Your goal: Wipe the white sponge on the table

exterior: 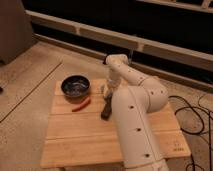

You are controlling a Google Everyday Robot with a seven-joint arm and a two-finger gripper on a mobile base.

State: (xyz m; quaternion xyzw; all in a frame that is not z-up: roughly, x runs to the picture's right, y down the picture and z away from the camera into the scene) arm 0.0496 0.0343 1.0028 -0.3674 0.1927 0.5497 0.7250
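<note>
Pincer [105, 92] work comes first in the single camera view: it hangs at the end of the white arm [131, 112], low over the far middle of the desk [75, 137], with its fingers drawn together. A small pale greyish patch right at its tip looks like the white sponge [102, 90] (mostly hidden by the wrist, so I cannot tell whether it is clamped or only touched). Just in front of it lies a black bar [106, 109], flat on the planks. To the left sit a dark bowl [75, 86] and, near it, a slim red object [81, 105]. Black cables [192, 114] trail over the floor on the right. A small dark mark [176, 146] near the desk's front right corner cannot be read.
</note>
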